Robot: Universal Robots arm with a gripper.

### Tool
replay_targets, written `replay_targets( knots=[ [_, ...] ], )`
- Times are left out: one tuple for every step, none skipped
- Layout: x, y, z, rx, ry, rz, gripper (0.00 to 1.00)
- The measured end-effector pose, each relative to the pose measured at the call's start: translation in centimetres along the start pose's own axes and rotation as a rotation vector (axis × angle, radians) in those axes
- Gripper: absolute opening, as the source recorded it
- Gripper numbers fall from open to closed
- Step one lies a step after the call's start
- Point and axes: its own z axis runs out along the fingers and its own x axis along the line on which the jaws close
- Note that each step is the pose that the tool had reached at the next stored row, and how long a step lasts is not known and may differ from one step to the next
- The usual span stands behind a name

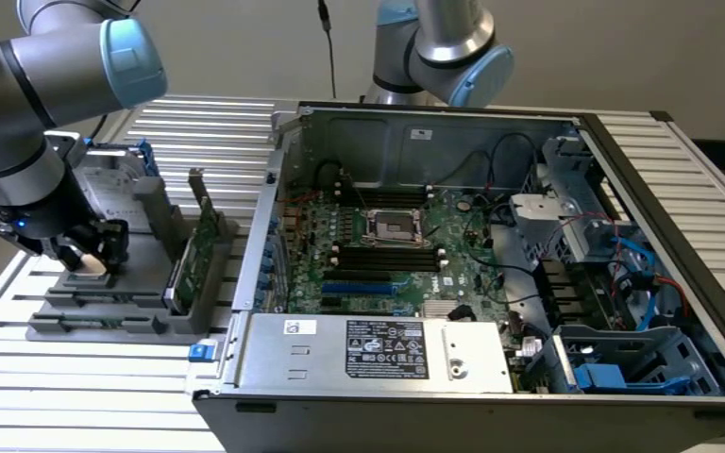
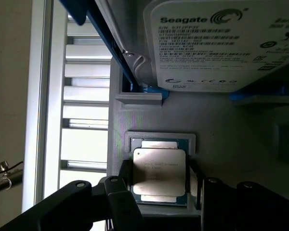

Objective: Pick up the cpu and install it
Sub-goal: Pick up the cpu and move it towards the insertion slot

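Hand: gripper (image 1: 90,253) is low over the grey fixture (image 1: 110,316) on the left of the table. In the wrist view its fingers (image 2: 120,192) are placed one on each side of the cpu (image 2: 159,173), which lies flat in its square seat, silver top up. Nothing is lifted. I cannot tell whether the pads touch the chip's edges.

Wrist view: close-up of the chip in its seat. Just past the seat stands a hard drive (image 2: 221,43) with a Seagate label, in a blue bracket (image 2: 111,43).

Exterior view, near to far: the slatted metal table (image 1: 73,396). On it, right of the fixture, the opened computer case (image 1: 665,189), with its power supply (image 1: 376,349) along the near edge. The motherboard comes next, then the metal-framed socket (image 1: 395,226) at its middle, well apart from the chip. A green card (image 1: 205,250) stands on edge in the fixture, between my arm and the case. A second arm (image 1: 445,47) rises at the far side, in front of a plain pale wall (image 1: 615,47).
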Motion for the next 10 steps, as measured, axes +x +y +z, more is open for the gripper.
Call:
replay_targets(
  knots=[
    [0.0,0.0,0.0,0.0,0.0,0.0,0.55],
    [0.0,0.0,0.0,0.0,0.0,0.0,0.55],
    [0.0,0.0,0.0,0.0,0.0,0.0,0.55],
    [0.0,0.0,0.0,0.0,0.0,0.0,0.55],
    [0.0,0.0,0.0,-0.0001,0.0,0.0,0.55],
    [-0.01,-0.01,0.0,-0.0001,0.0,0.0,0.55],
    [-0.01,-0.01,0.0,-0.0001,0.0,0.0,0.55],
    [-0.01,-0.01,0.0,-0.0001,0.0,0.0,0.55],
    [-0.01,-0.01,0.0,-0.0001,0.0,0.0,0.55],
    [-0.01,0.0,-0.01,0.0,0.0001,0.0,0.55]
  ],
)
